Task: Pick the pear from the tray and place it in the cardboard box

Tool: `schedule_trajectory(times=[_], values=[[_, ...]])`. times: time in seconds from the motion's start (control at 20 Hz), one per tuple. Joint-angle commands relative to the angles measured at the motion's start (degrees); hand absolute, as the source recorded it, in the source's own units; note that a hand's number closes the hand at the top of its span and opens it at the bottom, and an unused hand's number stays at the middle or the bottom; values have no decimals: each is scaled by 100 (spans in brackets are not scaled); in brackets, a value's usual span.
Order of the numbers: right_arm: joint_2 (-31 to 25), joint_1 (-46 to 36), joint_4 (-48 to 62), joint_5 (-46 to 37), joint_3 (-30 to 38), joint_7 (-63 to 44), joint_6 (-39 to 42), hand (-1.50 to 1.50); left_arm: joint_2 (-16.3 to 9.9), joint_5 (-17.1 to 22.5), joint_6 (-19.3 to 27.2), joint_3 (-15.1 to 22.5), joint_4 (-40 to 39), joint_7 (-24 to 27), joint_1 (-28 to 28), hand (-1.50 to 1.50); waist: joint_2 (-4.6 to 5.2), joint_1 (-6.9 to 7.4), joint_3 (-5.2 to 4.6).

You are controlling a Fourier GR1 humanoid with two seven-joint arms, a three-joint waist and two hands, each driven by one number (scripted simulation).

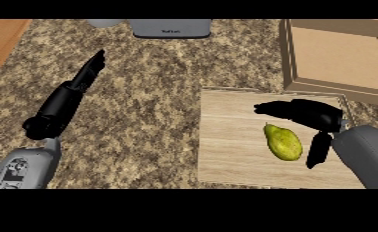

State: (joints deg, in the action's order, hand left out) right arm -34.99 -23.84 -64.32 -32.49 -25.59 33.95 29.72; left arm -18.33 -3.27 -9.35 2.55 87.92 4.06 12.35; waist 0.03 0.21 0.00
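Your right hand (314,118) hangs spread wide above the wooden tray (229,166), pear (283,142) lying between fingers and thumb, so drop lower before closing, then carry to the cardboard box (332,58) beyond.

The pear (283,142) is yellow-green and lies on its side on the tray (229,141), narrow end toward the far side, right of the tray's middle. The tray is a pale wooden board with a low rim, flat on the counter. The cardboard box (325,56) (plain brown, open at the top) stands just beyond the tray's far right corner.
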Motion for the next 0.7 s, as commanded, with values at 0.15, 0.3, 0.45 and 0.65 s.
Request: schedule_trajectory(times=[0.15,0.3,0.45,0.65], values=[[130,208,-219,-230,-37,327,351,-150,233,-196,-3,17,-14,29,-28,0,-7,-29,-1],[259,48,141,-229,-67,989,-152,150,72,-61,-135,-54,473,-158,-237,0,-8,44,4],[124,209,73,-272,170,1278,-551,150,85,-153,-170,-127,231,103,-312,0,-7,0,1],[582,2,78,-307,331,963,-699,150,86,-56,-292,-319,51,-164,135,0,-4,-14,0]])
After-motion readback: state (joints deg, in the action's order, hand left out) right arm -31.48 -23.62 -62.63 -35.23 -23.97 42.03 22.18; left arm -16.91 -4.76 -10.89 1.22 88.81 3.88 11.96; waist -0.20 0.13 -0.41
